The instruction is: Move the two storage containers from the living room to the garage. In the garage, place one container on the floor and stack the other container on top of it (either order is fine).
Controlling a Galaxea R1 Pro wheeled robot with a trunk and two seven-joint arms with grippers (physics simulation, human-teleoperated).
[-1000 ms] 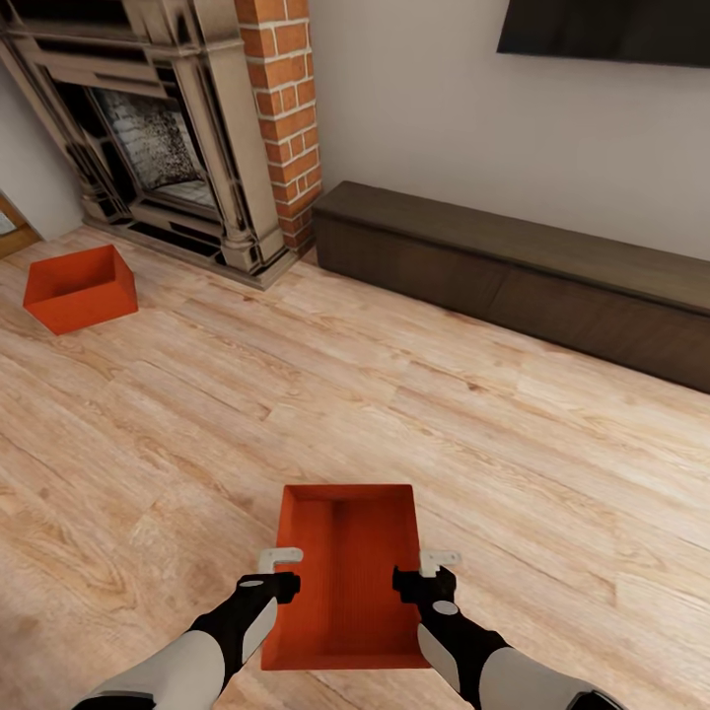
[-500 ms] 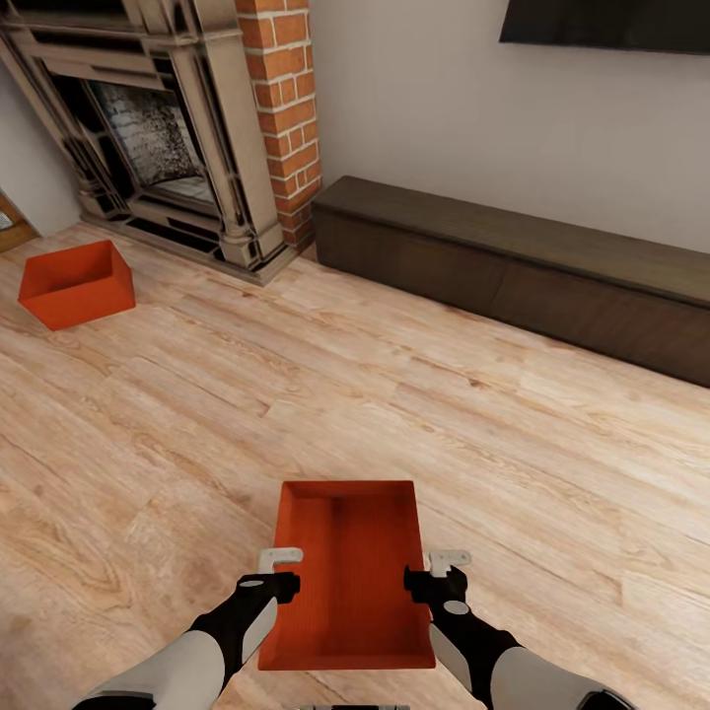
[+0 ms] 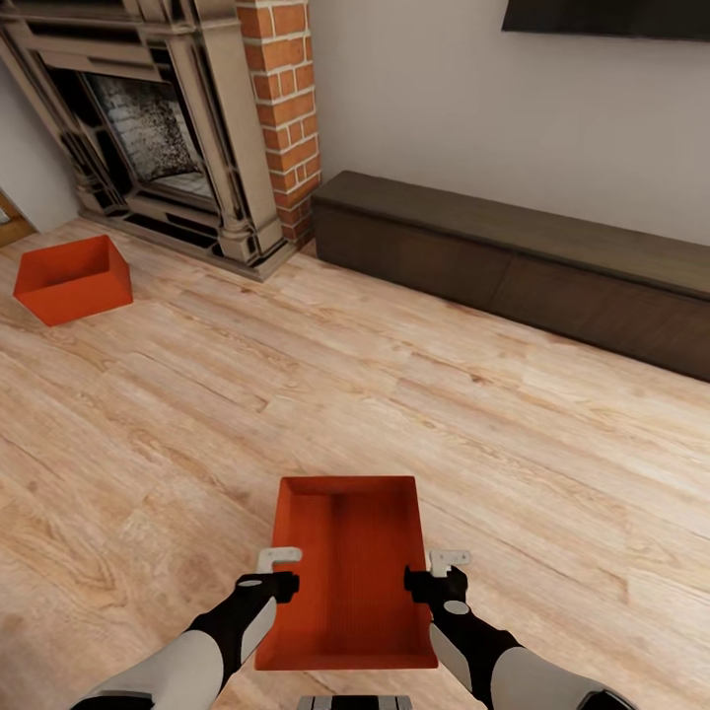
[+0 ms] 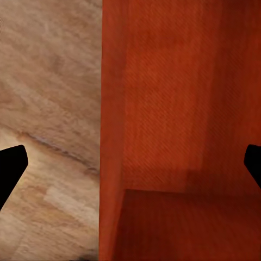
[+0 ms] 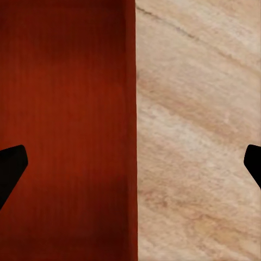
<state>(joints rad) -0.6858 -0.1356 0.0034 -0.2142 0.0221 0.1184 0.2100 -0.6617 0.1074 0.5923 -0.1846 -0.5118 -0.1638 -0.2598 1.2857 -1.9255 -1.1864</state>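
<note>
Container (image 3: 347, 577) sits on the wood floor (image 3: 493, 463) between both grippers, left (image 3: 279, 572) and right (image 3: 438, 572), each with fingers spread wide astride a side wall, gripping nothing. Close both evenly on the walls before lifting.

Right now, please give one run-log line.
place: living room | left gripper: open, astride near bin wall | right gripper: open, same | far bin: by fireplace

floor: light wood planks (image 3: 414, 394)
between grippers: orange-red bin (image 3: 350, 582)
far ahead-left of grippers: second bin (image 3: 71, 280), on planks
</note>
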